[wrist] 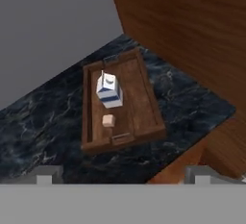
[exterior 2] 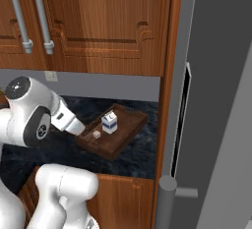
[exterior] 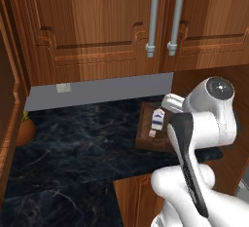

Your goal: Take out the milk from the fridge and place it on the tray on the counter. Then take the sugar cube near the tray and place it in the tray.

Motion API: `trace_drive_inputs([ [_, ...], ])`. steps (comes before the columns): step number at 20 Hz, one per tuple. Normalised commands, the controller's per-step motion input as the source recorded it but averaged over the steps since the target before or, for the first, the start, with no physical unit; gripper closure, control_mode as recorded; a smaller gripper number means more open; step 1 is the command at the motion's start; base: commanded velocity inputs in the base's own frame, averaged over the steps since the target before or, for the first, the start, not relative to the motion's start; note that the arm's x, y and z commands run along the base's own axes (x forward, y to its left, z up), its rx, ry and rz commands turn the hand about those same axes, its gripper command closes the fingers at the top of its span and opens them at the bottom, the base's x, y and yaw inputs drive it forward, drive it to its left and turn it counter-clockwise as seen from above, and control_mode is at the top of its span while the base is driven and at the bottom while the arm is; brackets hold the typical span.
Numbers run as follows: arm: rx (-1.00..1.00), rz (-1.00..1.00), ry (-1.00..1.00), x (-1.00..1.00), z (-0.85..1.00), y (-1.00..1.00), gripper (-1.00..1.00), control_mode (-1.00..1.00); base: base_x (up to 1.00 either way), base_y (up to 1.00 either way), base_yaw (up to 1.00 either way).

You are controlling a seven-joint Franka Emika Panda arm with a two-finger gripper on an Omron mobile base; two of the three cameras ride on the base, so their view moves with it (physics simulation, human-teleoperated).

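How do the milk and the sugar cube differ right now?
The milk is far bigger than the sugar cube. Milk is a gable-top carton with blue marks; cube is plain off-white. Milk stands tall; cube sits low beside it. Both rest inside the tray.

No text, brand or number can be read; the milk [wrist: 109, 91] at the tray's [wrist: 145, 98] middle bears only a blue mark on its front.

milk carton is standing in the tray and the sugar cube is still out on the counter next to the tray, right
Not quite: the sugar cube lies inside the tray, just beside the upright milk carton, not out on the counter. The hand view shows this.
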Motion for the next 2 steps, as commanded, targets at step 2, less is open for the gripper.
trace_drive_inputs([
  [2, 0.0, 0.0, -0.03, -1.0, 0.93, -0.19, -1.0, -1.0, 0.0, 0.0, 0.0],
])
